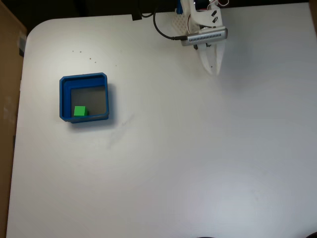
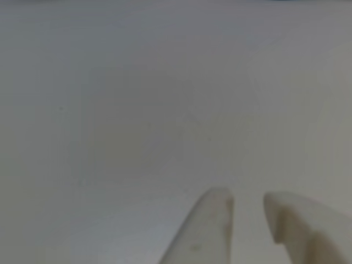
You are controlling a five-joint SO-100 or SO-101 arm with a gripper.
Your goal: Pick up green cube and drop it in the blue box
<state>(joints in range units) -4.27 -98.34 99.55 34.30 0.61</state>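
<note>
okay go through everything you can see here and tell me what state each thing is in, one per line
green cube: resting inside the blue box, in its lower-left corner in the fixed view.
blue box: flat on the table, open top, holding the cube.
gripper: slightly open, nothing between the fingers, far from the box.
table: white, faint scuff marks near the box.

You're looking at a smooth, matt white table (image 1: 198,158), faintly scuffed near the blue box (image 1: 84,78). That box reads as matt plastic, thick-walled, with a duller grey floor. The green cube (image 1: 79,111) inside has plain, even faces with no shine. Your gripper (image 1: 212,71) looks like matt white plastic; in the other view its fingers (image 2: 206,231) show a slightly rough, unpolished surface. A dark rubbery cable (image 1: 161,29) loops beside the arm.
</note>
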